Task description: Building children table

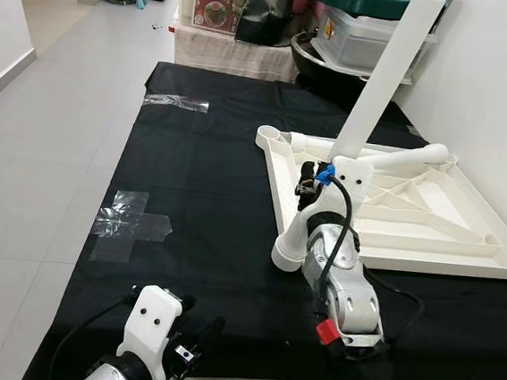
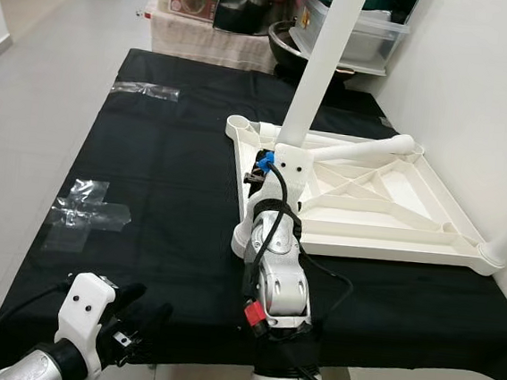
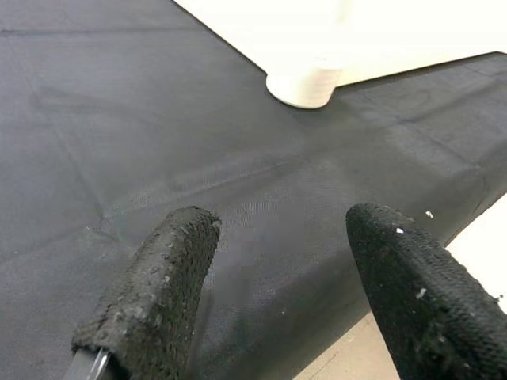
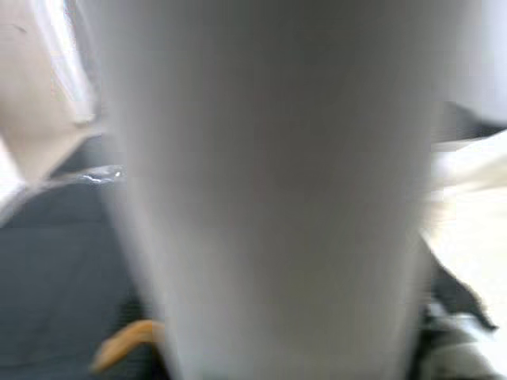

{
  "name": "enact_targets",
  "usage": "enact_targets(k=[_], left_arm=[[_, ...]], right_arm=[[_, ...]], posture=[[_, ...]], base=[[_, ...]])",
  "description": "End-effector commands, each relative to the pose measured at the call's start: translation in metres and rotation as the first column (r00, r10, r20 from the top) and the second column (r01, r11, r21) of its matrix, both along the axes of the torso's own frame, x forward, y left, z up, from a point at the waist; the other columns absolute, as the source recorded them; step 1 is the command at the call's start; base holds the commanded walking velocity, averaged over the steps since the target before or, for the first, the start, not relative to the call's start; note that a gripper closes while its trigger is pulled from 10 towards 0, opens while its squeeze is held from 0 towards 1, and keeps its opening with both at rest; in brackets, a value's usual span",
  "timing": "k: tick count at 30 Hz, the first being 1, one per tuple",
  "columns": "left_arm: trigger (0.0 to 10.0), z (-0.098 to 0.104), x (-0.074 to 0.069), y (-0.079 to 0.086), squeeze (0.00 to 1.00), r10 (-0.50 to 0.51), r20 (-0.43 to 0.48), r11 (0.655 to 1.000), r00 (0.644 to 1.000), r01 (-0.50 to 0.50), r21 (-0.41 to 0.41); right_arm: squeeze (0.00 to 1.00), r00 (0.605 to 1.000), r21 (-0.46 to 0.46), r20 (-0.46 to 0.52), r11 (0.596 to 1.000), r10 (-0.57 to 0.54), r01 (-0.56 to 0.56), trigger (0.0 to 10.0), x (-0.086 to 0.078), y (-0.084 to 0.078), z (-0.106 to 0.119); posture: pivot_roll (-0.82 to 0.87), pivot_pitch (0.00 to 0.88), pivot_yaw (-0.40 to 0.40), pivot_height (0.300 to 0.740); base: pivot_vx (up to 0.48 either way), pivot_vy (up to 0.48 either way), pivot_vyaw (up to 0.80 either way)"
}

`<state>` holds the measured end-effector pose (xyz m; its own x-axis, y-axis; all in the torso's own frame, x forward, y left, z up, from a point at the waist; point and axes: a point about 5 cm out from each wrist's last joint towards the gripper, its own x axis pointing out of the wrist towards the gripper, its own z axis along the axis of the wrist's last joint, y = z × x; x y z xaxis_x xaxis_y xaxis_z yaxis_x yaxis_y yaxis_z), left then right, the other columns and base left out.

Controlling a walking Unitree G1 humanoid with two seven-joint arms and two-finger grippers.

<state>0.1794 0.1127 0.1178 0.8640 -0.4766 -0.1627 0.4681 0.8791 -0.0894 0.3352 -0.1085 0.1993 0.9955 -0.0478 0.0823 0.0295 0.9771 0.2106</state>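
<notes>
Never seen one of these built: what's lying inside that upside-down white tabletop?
A loose white leg lies across the tabletop, over its moulded ribs. The right gripper and the leg it holds hide one corner.

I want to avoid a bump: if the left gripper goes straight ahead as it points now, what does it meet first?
Probably the black cloth, then the upside-down white plastic tabletop's round corner socket. The left gripper is open; depth is unclear.

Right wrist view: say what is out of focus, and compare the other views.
Right wrist view: the white table leg sits so close that it is a soft blur. Left wrist view: fingertips and black cloth are sharp. Eye views: crisp, evenly lit, no glare.
</notes>
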Motion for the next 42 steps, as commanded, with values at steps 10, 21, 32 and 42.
enact_targets(k=[10,21,32,42], left_arm=[[10.0,-0.002,-0.002,-0.003,0.00,-0.014,-0.016,1.000,1.000,0.014,-0.013],[10.0,-0.001,-0.003,-0.002,0.00,-0.009,-0.014,1.000,1.000,0.009,-0.008],[10.0,-0.001,-0.003,-0.002,0.00,-0.009,-0.015,1.000,1.000,0.009,-0.008],[10.0,-0.002,-0.002,0.000,0.00,-0.014,-0.017,1.000,1.000,0.014,-0.010]], right_arm=[[0.00,0.629,0.057,0.130,0.628,0.766,-0.776,10.0,0.010,0.015,0.026],[0.00,0.017,-0.070,-0.077,0.012,0.997,-0.998,10.0,-0.021,0.025,0.008],[0.00,0.379,-0.139,-0.032,0.371,0.925,-0.918,0.0,0.009,0.029,0.010],[0.00,0.929,0.027,0.049,0.929,0.368,-0.369,0.0,0.018,-0.004,0.005]], posture=[[0.13,0.077,-0.143,0.740],[0.14,0.083,-0.144,0.740],[0.14,0.081,-0.143,0.740],[0.12,0.081,-0.131,0.740]], base=[[0.000,0.000,0.00],[0.000,0.000,0.00],[0.000,0.000,0.00],[0.000,0.000,0.00]])
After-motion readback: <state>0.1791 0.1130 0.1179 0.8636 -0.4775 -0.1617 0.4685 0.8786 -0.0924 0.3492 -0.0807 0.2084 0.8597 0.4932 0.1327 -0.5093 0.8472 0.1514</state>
